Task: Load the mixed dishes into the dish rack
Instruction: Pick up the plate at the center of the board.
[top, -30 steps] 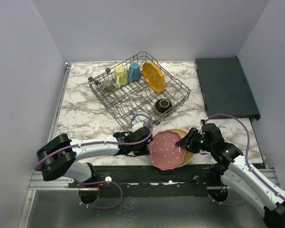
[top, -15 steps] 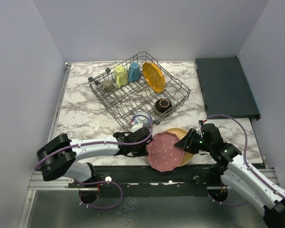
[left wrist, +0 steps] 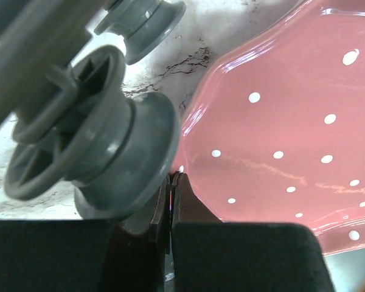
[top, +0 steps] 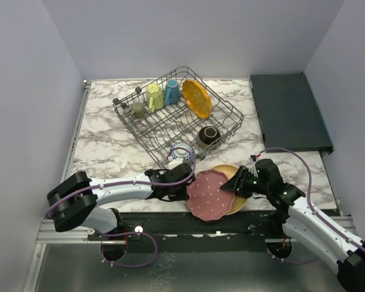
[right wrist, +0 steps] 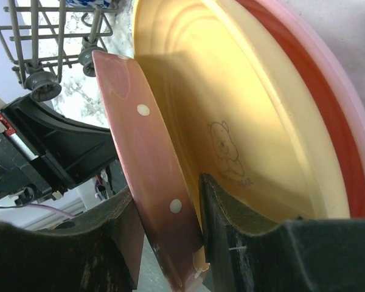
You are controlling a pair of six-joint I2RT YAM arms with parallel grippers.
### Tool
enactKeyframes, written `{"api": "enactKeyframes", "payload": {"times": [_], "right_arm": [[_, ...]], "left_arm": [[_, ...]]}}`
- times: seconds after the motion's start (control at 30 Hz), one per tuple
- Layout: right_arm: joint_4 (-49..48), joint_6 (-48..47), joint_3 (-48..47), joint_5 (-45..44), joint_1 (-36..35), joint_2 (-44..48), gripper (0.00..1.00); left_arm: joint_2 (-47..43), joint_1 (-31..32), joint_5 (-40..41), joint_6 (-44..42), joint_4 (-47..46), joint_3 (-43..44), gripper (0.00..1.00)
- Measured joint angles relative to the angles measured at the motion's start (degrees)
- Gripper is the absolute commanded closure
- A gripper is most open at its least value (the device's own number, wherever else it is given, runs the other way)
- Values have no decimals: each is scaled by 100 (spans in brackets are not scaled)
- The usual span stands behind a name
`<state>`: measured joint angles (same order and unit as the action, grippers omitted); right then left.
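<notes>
Grip security matters most: right gripper [right wrist: 170, 204] is part open around the rim of the tilted pink dotted plate [top: 208, 196] at the near table [top: 109, 152] edge, over a yellow plate [top: 232, 171]. Left gripper [top: 185, 182], fully closed, grips the opposite rim. I'd lift clear, then slot it between the dish rack [top: 137, 135] tines beyond.

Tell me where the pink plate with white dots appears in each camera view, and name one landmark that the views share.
Top external: pink plate low centre, overlapping the yellow plate.
Left wrist: it fills the right side.
Right wrist: edge-on, lower left of centre, between the right gripper's open fingers.
Shared landmark: the dish rack; its grey feet show left in the left wrist view, top left in the right wrist.
</notes>
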<state>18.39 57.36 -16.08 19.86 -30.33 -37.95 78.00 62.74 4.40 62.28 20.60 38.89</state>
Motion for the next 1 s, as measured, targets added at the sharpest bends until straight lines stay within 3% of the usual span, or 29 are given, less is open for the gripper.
{"api": "enactKeyframes", "payload": {"times": [0.1, 0.4, 0.63, 1.0], "right_arm": [[-105, 0, 46, 76, 0, 2, 64], [-297, -149, 83, 280, 0, -15, 100], [-129, -190, -7, 264, 0, 57, 100], [822, -492, -826, -55, -9, 162, 100]], "left_arm": [[0, 0, 0, -2, 13, 0, 100], [-9, -44, 116, -83, 52, 4, 100], [-11, -42, 103, -116, 61, 37, 92], [-374, -26, -28, -177, -2, 127, 60]]}}
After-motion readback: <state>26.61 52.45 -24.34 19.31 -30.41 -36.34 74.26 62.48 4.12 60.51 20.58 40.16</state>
